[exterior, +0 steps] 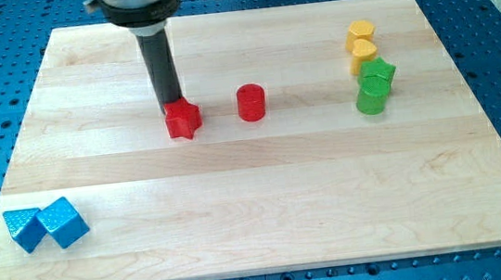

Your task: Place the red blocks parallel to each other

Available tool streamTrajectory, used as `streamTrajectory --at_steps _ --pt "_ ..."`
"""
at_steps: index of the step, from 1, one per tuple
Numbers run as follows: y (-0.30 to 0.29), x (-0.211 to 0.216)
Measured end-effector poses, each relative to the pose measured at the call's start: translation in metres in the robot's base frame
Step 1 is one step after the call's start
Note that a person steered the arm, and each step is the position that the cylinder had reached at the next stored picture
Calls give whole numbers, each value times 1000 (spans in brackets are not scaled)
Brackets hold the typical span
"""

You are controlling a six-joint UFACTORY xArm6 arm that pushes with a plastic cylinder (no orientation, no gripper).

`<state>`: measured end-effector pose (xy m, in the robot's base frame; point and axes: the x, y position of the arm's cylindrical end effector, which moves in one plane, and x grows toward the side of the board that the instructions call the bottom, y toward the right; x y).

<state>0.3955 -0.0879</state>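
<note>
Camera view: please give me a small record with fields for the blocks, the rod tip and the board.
tip: my tip at the top edge of the red star block
red cylinder: to the star's right, apart from it
yellow blocks: two, touching, upper right
green blocks: two, touching, just below the yellow
blue blocks: two, touching, lower left
board: wooden

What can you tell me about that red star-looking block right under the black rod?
The red star block is a small, chunky piece with a star-like outline and a matte, plastic-looking surface. It lies flat on the pale wooden board, a little toward the view's left of centre. My tip meets its upper edge, on the side toward the view's top, and seems to touch it. The red cylinder stands apart on the view's right, level with it. No other block touches it.
</note>
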Motion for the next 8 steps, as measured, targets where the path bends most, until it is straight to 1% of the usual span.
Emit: streamTrajectory --at_steps 1,2,4,5,6,7,8 --pt "14 0" --pt "15 -3" --pt "72 -10" --pt "90 -27" --pt "93 -25" --pt "93 -8" --pt "93 -7"
